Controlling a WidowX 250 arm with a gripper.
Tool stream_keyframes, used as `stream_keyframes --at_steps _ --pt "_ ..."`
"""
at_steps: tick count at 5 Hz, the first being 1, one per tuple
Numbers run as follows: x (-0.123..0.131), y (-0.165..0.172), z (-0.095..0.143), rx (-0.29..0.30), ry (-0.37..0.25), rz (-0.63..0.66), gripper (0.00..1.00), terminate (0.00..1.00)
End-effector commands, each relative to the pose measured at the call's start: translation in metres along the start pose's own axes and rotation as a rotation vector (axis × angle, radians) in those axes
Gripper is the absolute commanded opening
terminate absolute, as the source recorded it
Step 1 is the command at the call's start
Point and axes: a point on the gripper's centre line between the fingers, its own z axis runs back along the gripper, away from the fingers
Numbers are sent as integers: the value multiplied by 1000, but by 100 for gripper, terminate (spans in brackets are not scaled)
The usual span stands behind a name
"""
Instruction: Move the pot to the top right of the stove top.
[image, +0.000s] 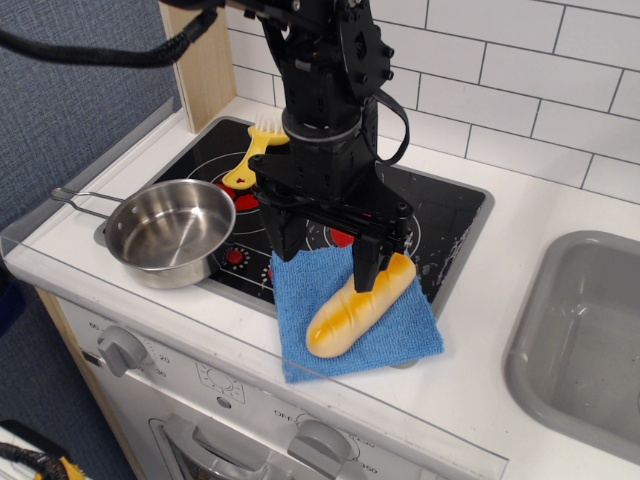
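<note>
The pot (170, 232), a small shiny steel saucepan with a wire-loop handle pointing left, sits on the front left corner of the black stove top (440, 215). My gripper (322, 258) hangs over the middle front of the stove top, to the right of the pot and apart from it. Its two black fingers are spread wide and hold nothing. The right fingertip stands just in front of the bread loaf's far end.
A bread loaf (360, 305) lies on a blue cloth (400, 335) at the stove's front right. A yellow toy fork (252, 155) lies on the back left burner. A grey sink basin (585, 335) is at the right. White tiled wall behind.
</note>
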Motion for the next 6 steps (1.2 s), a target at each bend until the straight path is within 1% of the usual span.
stream_keyframes --at_steps 1,2,3,4,5,6 --pt "0 0 0 0 0 0 100 0" --pt "1 22 5 -4 -15 29 100 0" --pt "5 50 17 22 -43 36 100 0" --pt "7 76 14 35 -40 27 100 0" --pt "11 90 -5 46 -11 -2 100 0" --pt "19 95 -19 66 0 -49 100 0"
